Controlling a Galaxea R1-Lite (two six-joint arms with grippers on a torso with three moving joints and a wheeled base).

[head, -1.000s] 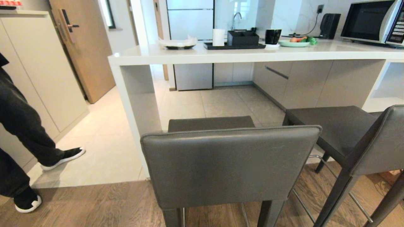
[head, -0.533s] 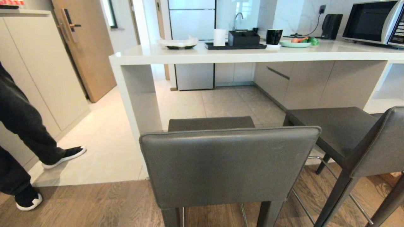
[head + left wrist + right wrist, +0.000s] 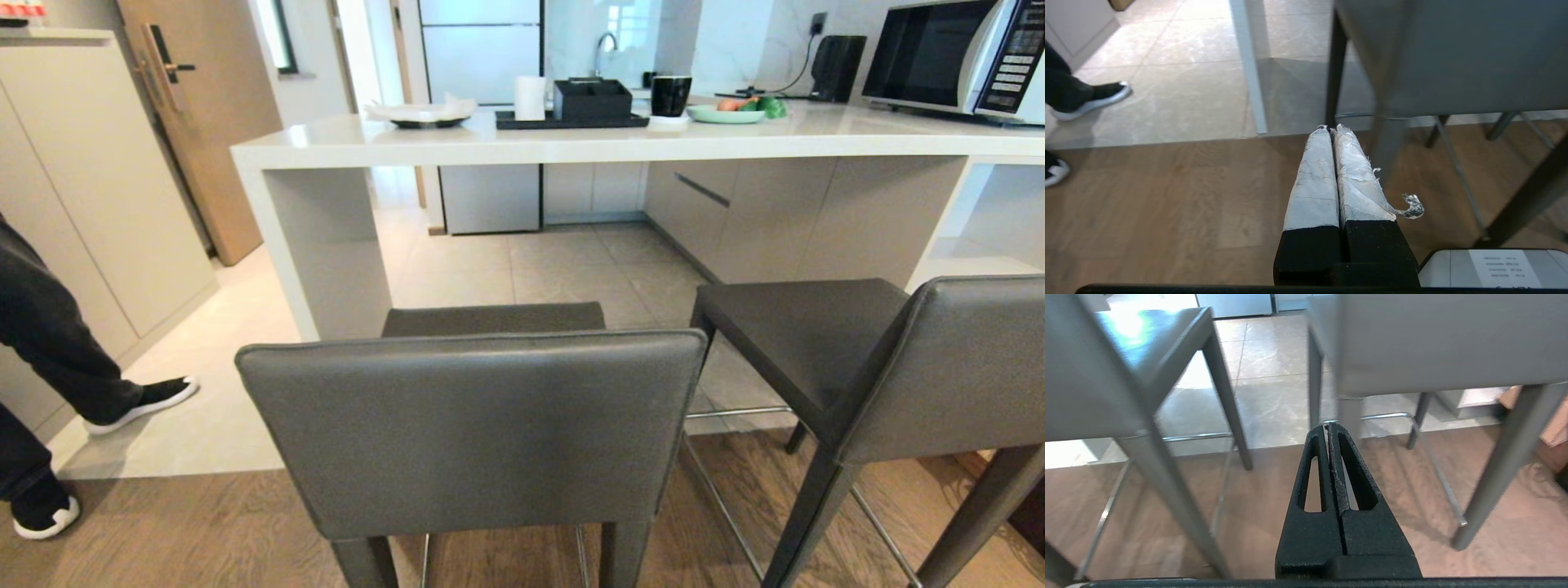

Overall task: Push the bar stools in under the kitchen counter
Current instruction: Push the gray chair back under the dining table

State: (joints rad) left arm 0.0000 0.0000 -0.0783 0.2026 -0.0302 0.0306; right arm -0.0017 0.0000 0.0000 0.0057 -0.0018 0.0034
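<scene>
Two grey bar stools stand in front of the kitchen counter, pulled out from it. The nearer stool shows me its backrest, low and in the middle of the head view. The other stool stands to its right, turned at an angle. Neither gripper shows in the head view. My left gripper is shut and empty, well above the wood floor just short of a stool's leg. My right gripper is also shut and empty, pointing between the two stools.
A person's legs in dark trousers and black shoes stand at the left by a cabinet. On the counter are a black tray, a mug, a green plate and a microwave. Wood floor meets tile under the stools.
The whole head view has slid to the left, so the camera has moved rightward. The stools and counter keep their places relative to each other. The person's feet stay at the left.
</scene>
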